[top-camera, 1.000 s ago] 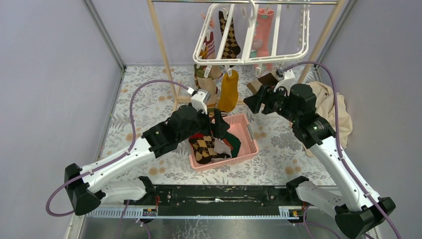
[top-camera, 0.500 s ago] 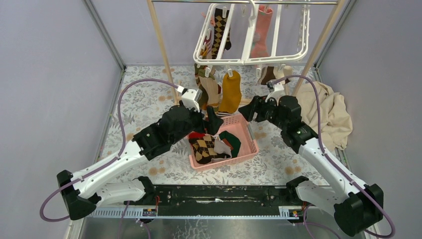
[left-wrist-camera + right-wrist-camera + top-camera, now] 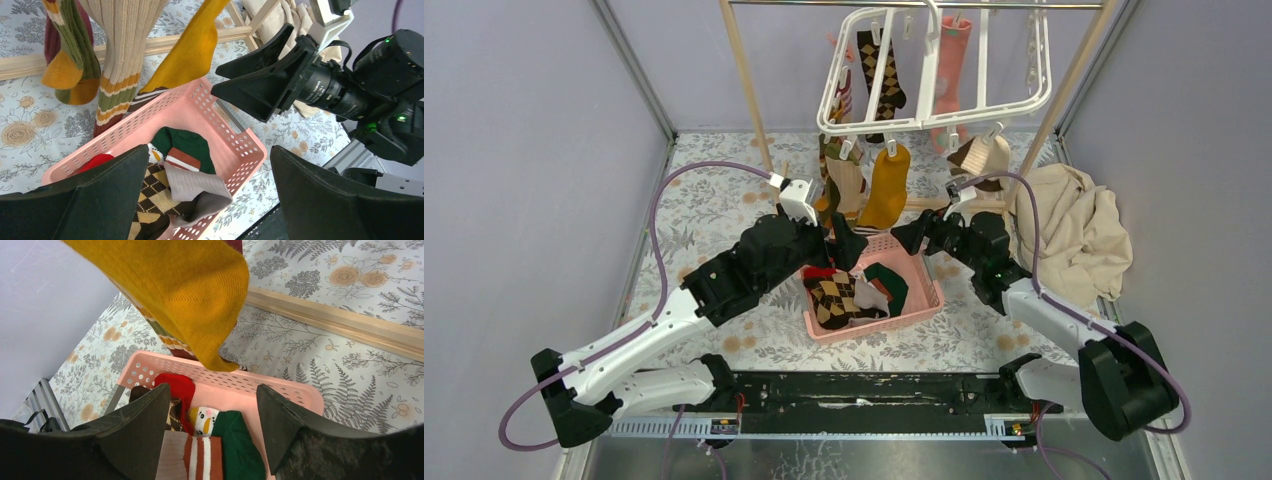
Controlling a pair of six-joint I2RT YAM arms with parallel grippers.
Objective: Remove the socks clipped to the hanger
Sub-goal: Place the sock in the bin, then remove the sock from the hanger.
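The white hanger (image 3: 934, 112) hangs from the top rail with socks clipped on: a brown argyle one (image 3: 884, 75), a pink one (image 3: 952, 50), a mustard one (image 3: 886, 190), a beige striped one (image 3: 849, 185) and a tan one (image 3: 979, 158). My left gripper (image 3: 844, 245) is open and empty over the pink basket (image 3: 924, 290), just below the mustard sock (image 3: 192, 50). My right gripper (image 3: 911, 235) is open and empty, facing the left one across the basket's far end. In the right wrist view the mustard sock's toe (image 3: 175, 285) hangs just above my right gripper (image 3: 212, 430).
The basket (image 3: 225, 130) holds loose socks: argyle, grey, a red one (image 3: 175, 385) and a green one (image 3: 240, 445). A beige cloth (image 3: 1074, 225) lies at the right. The wooden frame's post (image 3: 749, 100) and floor bar (image 3: 340, 322) stand behind the basket.
My right arm has dropped and moved left, down to the basket's far edge. My left arm has shifted slightly back and left. The hanger has swung a little.
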